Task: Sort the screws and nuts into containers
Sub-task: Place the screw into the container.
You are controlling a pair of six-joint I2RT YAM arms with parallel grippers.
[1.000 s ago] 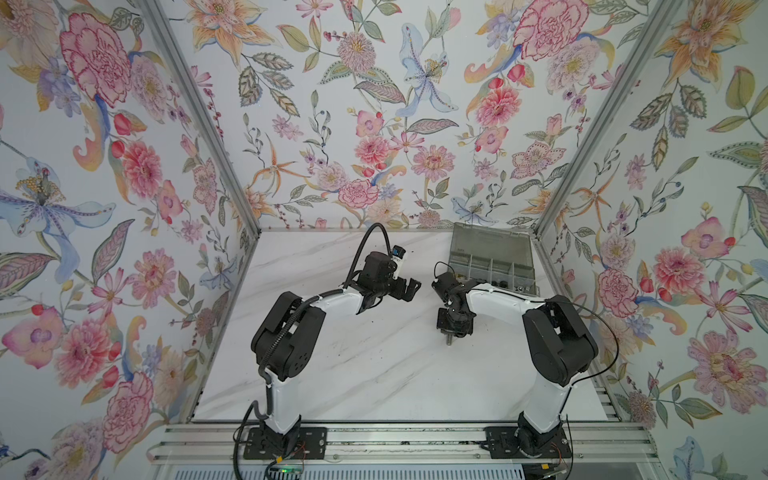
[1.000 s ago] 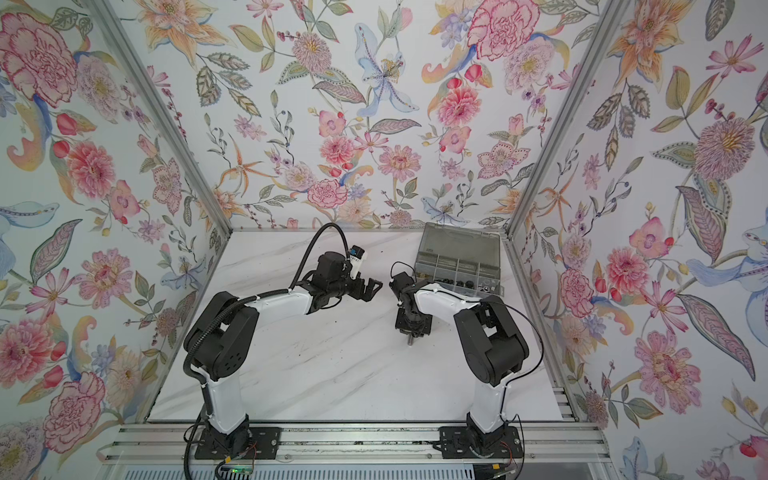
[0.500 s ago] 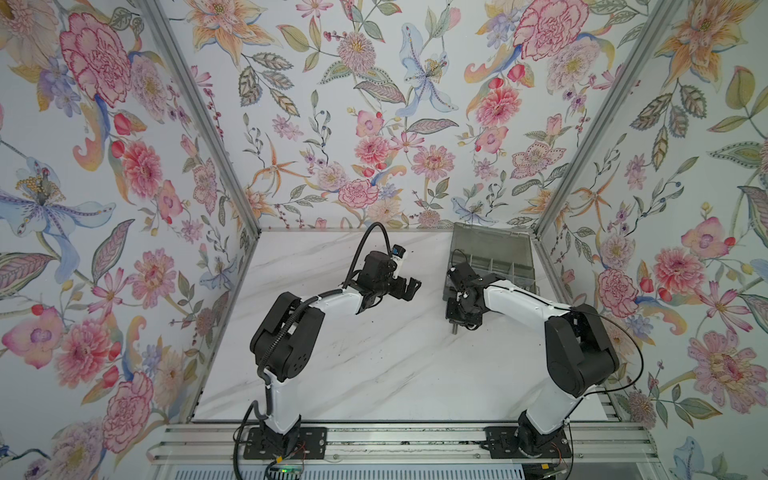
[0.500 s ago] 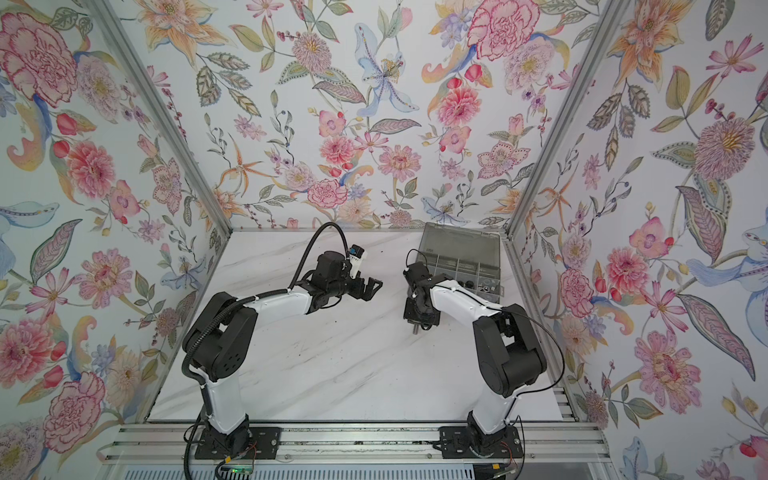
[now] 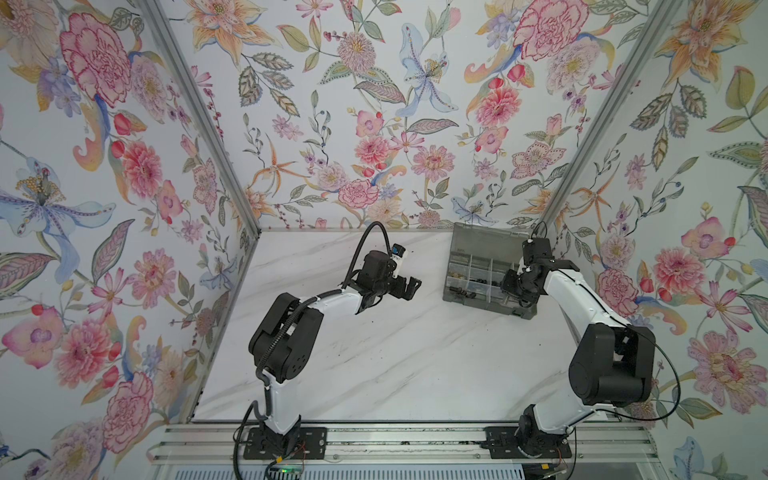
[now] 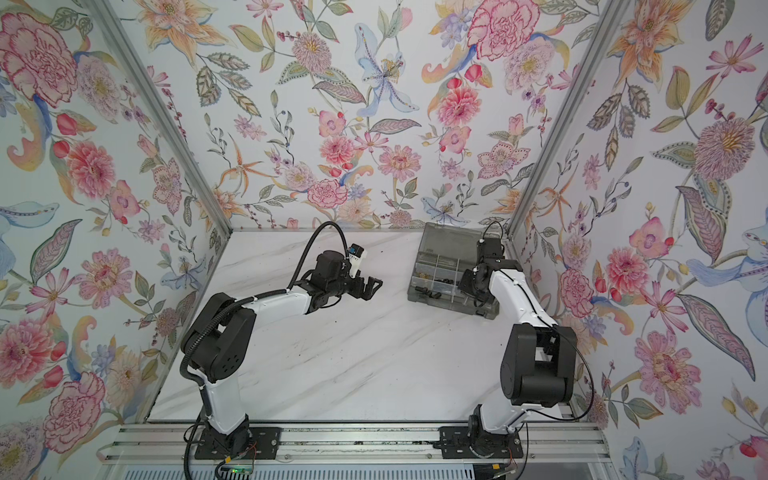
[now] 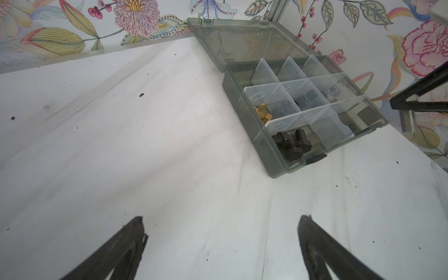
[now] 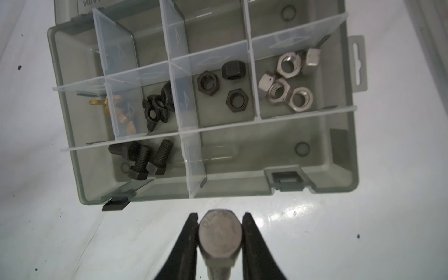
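Right wrist view shows you the right gripper (image 8: 220, 215) pinching a silver screw (image 8: 219, 238) by its head, near the box (image 8: 339, 169), while your left gripper (image 7: 221, 223) hangs spread wide, apart from it.

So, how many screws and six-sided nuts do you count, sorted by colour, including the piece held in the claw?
black screws: 3
silver screw, held in the right claw: 1
black hex nuts: 3
silver hex nuts: 5
Total: 12
The winged nuts lie piled behind a divider, so they are not counted.
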